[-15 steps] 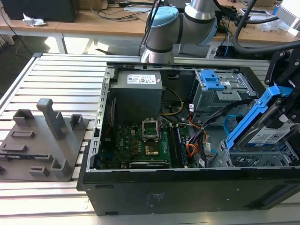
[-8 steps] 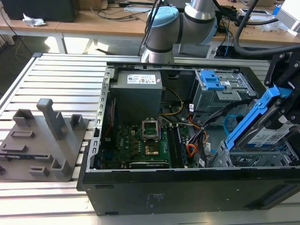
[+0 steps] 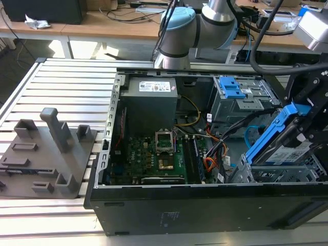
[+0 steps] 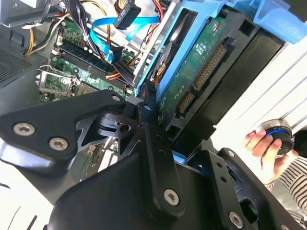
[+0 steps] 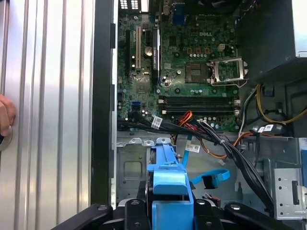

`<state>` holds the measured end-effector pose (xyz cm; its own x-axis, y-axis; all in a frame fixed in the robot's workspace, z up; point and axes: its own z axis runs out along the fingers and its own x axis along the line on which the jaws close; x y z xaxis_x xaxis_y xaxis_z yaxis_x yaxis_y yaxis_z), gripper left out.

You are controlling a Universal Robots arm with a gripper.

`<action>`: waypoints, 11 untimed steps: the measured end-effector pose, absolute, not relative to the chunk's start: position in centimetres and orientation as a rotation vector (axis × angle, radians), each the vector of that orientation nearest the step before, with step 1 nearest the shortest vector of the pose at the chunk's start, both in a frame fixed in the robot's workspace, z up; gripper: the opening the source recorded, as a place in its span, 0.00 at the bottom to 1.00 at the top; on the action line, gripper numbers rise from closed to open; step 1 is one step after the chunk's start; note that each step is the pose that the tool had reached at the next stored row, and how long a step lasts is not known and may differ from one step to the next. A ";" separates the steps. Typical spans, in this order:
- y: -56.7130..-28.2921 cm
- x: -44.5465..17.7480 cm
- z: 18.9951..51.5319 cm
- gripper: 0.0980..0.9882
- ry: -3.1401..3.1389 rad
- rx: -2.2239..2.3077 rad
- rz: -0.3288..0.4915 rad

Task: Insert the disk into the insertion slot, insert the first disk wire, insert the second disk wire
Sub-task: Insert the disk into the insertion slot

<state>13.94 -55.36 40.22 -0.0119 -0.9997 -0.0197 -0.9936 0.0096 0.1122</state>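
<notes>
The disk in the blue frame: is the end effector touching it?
Touching. In the first wrist view, the end effector clamps the disk from both sides.

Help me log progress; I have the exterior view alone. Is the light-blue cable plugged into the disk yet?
Observer: No. In the second wrist view the light-blue flat cable ends in a dark plug that hangs free, apart from the disk.
Operator: What shows on the disk face turned away from my camera?
Observer: A green circuit board, with nothing plugged into its connector.
</notes>
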 end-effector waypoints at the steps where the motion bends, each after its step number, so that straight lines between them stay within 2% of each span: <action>1: -55.4 13.9 39.9 0.30 -2.184 2.161 -0.146; 11: -55.4 13.9 38.7 0.30 -2.183 2.159 -0.148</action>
<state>13.94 -55.36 38.71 -0.0119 -0.9997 -0.0195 -0.9932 0.0096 0.1158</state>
